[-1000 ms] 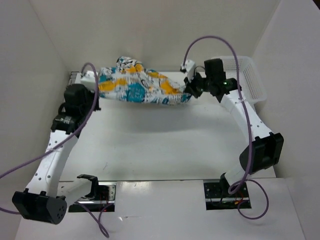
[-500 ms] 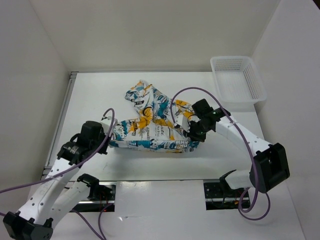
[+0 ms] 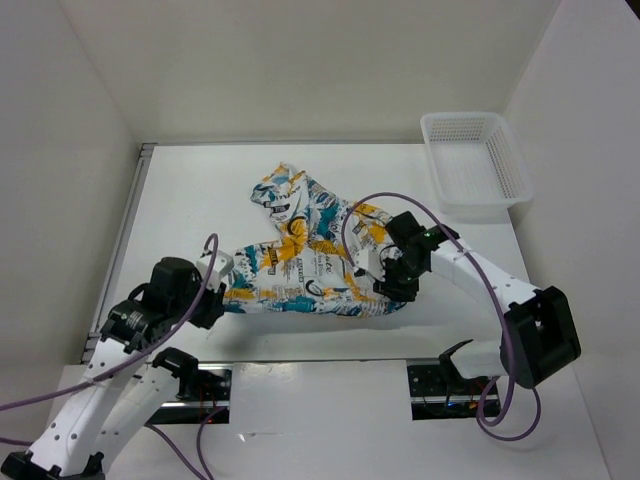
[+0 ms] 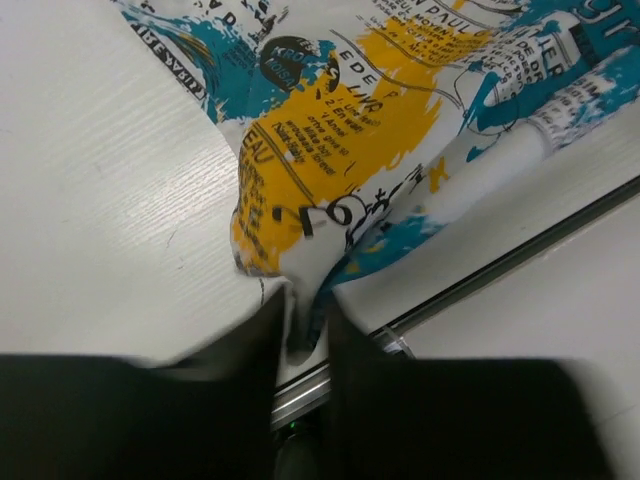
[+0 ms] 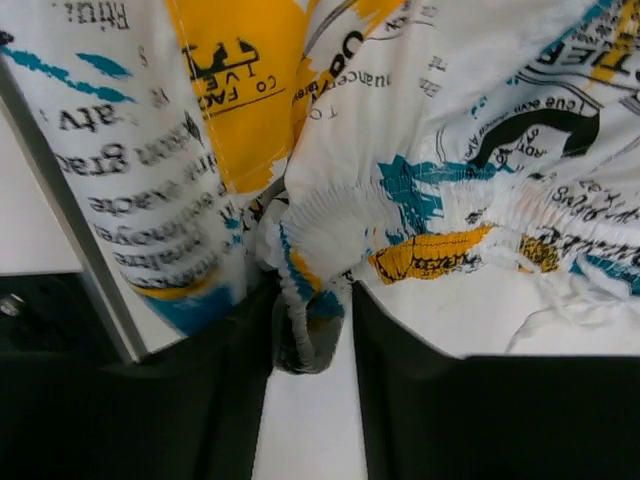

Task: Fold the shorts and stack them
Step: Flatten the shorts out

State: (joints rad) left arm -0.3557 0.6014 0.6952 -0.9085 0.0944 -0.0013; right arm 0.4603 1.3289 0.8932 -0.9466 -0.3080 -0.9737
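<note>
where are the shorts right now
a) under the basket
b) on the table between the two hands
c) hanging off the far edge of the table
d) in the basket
B: the shorts lie on the table, one end between the left hand fingers, the other between the right hand fingers; the basket has nothing in it.

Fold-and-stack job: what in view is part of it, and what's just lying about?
In the job:
- shorts, crumpled mid-table
- left gripper, pinching a fabric edge
- right gripper, pinching the waistband

Lying about:
- basket, far right corner, apart from the shorts
</note>
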